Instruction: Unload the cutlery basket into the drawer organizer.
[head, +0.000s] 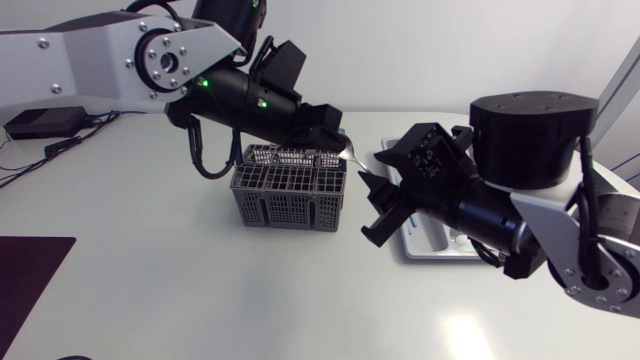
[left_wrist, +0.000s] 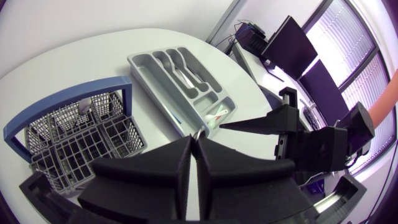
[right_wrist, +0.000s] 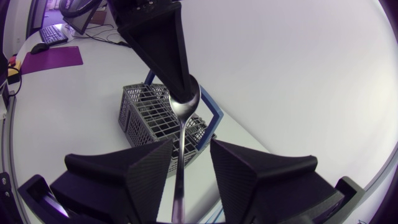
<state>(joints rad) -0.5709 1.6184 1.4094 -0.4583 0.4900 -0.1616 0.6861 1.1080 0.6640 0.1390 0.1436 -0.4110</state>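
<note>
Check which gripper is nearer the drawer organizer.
Right. The right gripper hangs at the basket-side edge of the drawer organizer; the left gripper is farther off, over the cutlery basket.

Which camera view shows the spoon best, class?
Right wrist view: the spoon shows bowl and handle, bowl pinched by the left gripper, handle between the right gripper's open fingers. Head view gives bowl and handle too, but small; left wrist view, just a tip.

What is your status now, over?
Left gripper shut on spoon bowl, beside basket. Right gripper open, spoon handle between its fingers. Path to organizer looks free.
</note>
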